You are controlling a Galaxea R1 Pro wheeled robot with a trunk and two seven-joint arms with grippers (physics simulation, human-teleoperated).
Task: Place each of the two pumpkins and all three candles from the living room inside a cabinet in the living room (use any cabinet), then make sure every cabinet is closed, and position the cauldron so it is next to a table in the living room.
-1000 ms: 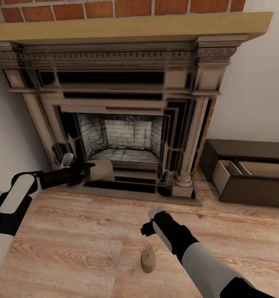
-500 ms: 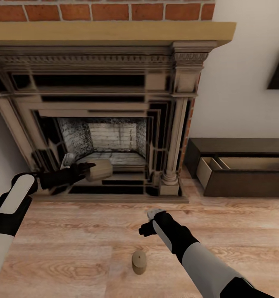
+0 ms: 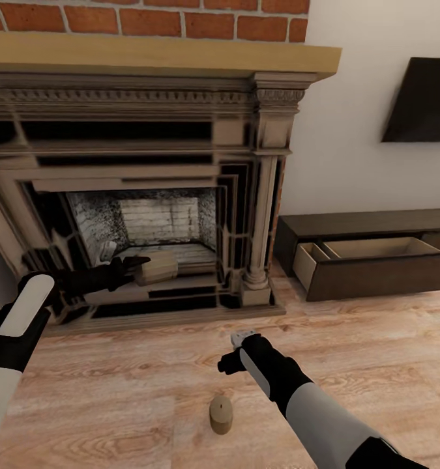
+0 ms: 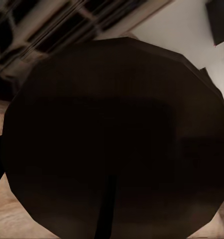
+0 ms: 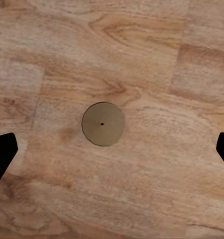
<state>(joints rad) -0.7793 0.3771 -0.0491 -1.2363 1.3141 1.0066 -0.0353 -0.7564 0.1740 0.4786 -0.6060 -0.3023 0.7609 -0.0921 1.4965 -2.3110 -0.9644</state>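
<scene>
- Left gripper (image 3: 136,268): fingers clamped on a candle (image 3: 156,267), held in front of the fireplace (image 3: 141,195) opening.
- Right gripper (image 3: 236,352): fingers spread apart, nothing between them, above a second candle (image 5: 103,124) standing upright on the wood floor (image 3: 148,384).
- Cabinet (image 3: 369,257): right of the fireplace, one drawer (image 3: 363,251) pulled out.

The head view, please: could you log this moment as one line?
left gripper: shut on candle | right gripper: open above floor candle | cabinet: drawer open
</scene>
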